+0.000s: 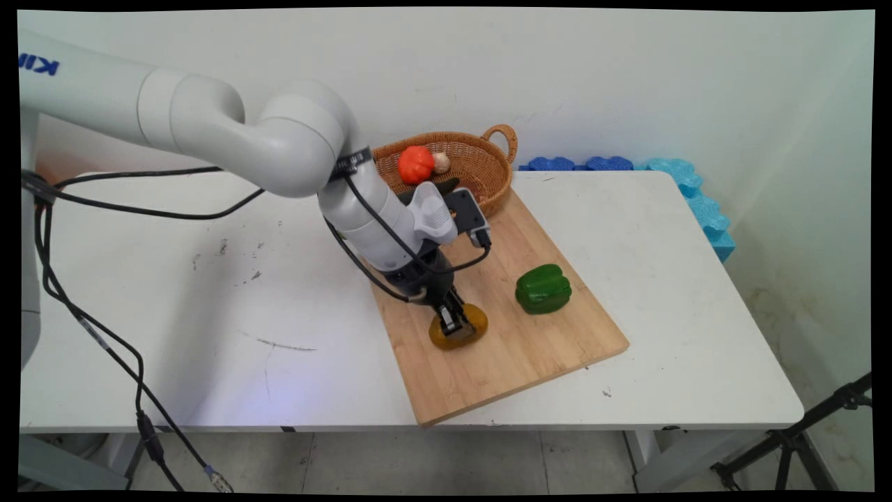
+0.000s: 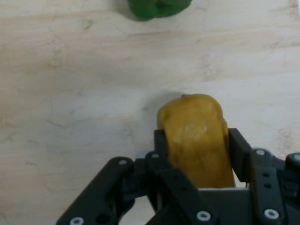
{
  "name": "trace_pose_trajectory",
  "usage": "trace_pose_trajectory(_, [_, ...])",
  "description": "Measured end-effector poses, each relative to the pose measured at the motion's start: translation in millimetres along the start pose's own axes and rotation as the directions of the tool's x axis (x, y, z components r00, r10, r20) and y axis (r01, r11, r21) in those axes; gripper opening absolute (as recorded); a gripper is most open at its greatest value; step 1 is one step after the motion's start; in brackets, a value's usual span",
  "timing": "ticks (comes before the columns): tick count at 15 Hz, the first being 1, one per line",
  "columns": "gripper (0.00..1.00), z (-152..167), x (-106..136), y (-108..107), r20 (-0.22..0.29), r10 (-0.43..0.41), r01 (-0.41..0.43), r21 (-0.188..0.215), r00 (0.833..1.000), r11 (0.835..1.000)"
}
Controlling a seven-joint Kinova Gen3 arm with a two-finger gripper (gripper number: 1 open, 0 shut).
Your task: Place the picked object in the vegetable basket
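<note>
Low over the cutting board (image 1: pixel 516 348), the black hand (image 1: pixel 456 328) has its two fingers (image 2: pixel 161 145) pinching a yellow-brown potato (image 1: pixel 474 322) from both sides. Seen along the hand (image 2: pixel 194 154), the potato (image 2: pixel 197 136) is a smooth, rounded, oblong lump, mustard in colour with a paler patch on top and a small dark nub at its far end; the fingers press against its flanks and its end juts out past them. It lies on the pale wooden cutting board (image 2: pixel 70 93), in the board's near-left part. Right of the potato, still on the board and apart from it, sits a lobed, glossy green bell pepper (image 1: pixel 543 288), whose edge shows at the top of the hand view (image 2: pixel 157 7). At the board's far end a wicker basket (image 1: pixel 488 167) holds an orange pumpkin (image 1: pixel 416 164) and a small tan mushroom (image 1: pixel 441 162). The board lies on the white worktop (image 1: pixel 683 293). Beyond the board's far right, blue foam pieces (image 1: pixel 669 174) line the wall.
</note>
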Motion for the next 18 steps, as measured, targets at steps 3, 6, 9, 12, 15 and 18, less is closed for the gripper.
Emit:
trace_pose_trajectory(3, [0.00, -20, 7, -4, -0.027, -0.010, 0.010, -0.005, 1.000, 1.000])
trace_pose_trajectory(6, [0.00, -44, 14, -9, -0.053, -0.024, 0.023, -0.010, 0.998, 1.000])
trace_pose_trajectory(9, [0.00, -81, 24, -25, -0.086, -0.058, 0.057, -0.014, 0.995, 0.998])
trace_pose_trajectory(12, [0.00, -111, 34, -54, -0.115, -0.101, 0.100, -0.010, 0.988, 0.995])
trace_pose_trajectory(15, [0.00, -126, 40, -83, -0.127, -0.140, 0.141, -0.004, 0.982, 0.990])
trace_pose_trajectory(18, [0.00, -133, 46, -118, -0.132, -0.188, 0.192, 0.013, 0.973, 0.981])
